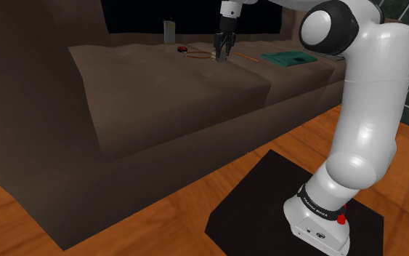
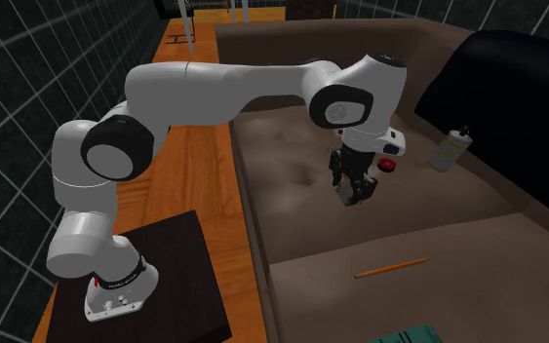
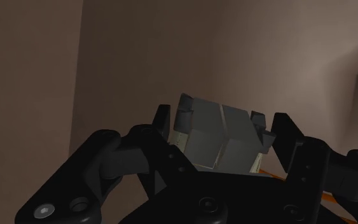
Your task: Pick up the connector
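Grey and blocky, the connector sits clamped in the black gripper, one finger pressed to each side. Its lower part is hidden behind the gripper's body, so its full shape is not readable. What shows is a broad face spanning from finger to finger, tilted a little, with a thin seam running along it away from the hand and small lugs at its two upper corners. Which end is the mating end cannot be told.

In the shoulder view the gripper hangs low over the seat of the brown sofa, and the connector is only a pale fleck between the fingertips. Whether it touches the cushion cannot be told.

From the second exterior view the gripper points down at the sofa, and the hand hides most of the connector.

A small red object lies just beyond the gripper, a pale bottle leans against the backrest, and an orange stick lies apart on the next cushion. A green item is cut off at the second exterior view's bottom edge.
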Controlling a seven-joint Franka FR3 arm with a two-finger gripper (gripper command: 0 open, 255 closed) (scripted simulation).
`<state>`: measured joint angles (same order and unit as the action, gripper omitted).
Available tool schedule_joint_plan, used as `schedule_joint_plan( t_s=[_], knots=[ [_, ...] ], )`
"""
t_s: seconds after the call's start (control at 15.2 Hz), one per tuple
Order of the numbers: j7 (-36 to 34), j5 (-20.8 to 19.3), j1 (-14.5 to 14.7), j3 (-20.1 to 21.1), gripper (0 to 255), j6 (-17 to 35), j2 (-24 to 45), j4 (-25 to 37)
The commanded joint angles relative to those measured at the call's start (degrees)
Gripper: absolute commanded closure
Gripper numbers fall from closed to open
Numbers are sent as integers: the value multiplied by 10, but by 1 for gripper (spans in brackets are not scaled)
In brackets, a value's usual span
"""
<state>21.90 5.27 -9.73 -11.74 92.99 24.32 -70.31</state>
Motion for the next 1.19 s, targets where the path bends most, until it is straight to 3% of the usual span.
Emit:
schedule_joint_plan(
  t_s=[0.0, 0.59, 0.99, 1.12],
  knots=[
    [0, 0, 0, 0, 255, 0, 1, 1],
    [-1, 5, -10, 0, 255, -87, 29, 116],
    [-3, 14, -23, 2, 255, -164, 73, 237],
    [-3, 14, -24, 2, 255, -166, 75, 240]
  ],
)
